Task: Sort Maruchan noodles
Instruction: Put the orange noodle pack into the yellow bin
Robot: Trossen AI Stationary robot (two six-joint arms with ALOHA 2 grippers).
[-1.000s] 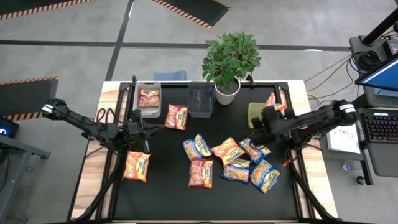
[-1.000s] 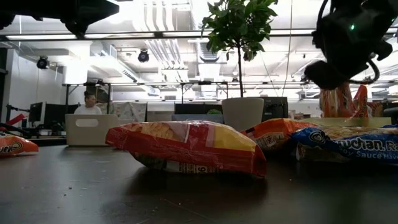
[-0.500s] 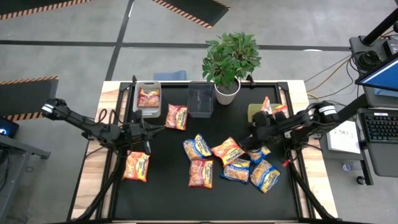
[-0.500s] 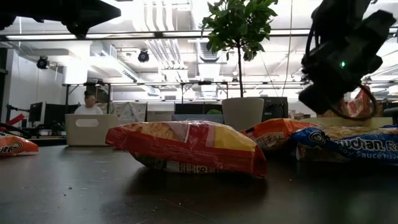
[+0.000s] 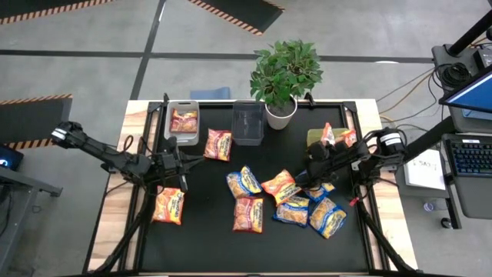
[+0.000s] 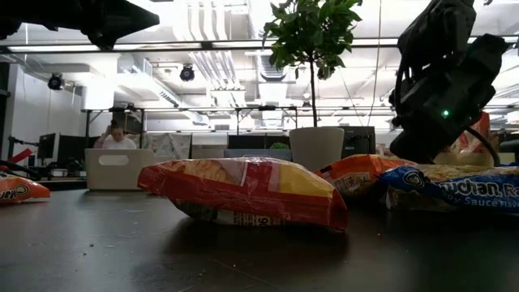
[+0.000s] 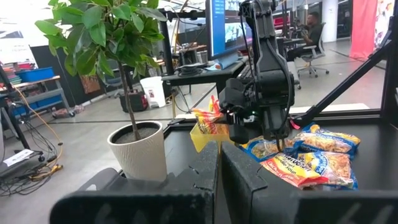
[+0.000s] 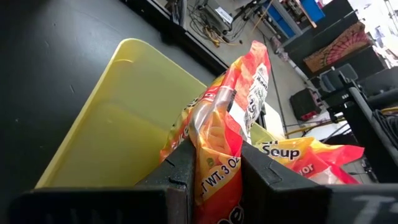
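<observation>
Several Maruchan noodles packets lie flat in the middle of the black table [image 5: 207, 238]: blue-and-yellow [image 5: 244, 181], orange [image 5: 280, 186] and red [image 5: 248, 214]. Another lies at the left [image 5: 170, 205], and one is in the grey bin [image 5: 184, 121]. My right gripper [image 5: 327, 146] is shut on an orange packet [image 8: 233, 106] over the yellow bin [image 8: 118, 130], which holds a second orange packet [image 8: 305, 158]. My left gripper [image 5: 178, 163] hovers at the left, shut [image 7: 217, 168] and with nothing in it. My right gripper pinches the orange packet near one short end [image 8: 214, 171], one finger on each flat face. The fingers slant down toward the yellow bin. The packet stands on edge past the fingertips, over the bin's inside. I cannot tell whether it touches the bin.
A potted plant [image 5: 283, 73] stands at the far edge, with a dark bin [image 5: 247, 121] beside it and a red packet [image 5: 217, 144] near the grey bin. Bare table lies along the near edge. A person sits in the room behind [image 6: 117, 138].
My right gripper has sunk toward the yellow bin and tipped further down. It has shut on the orange packet, which it was clear of before.
</observation>
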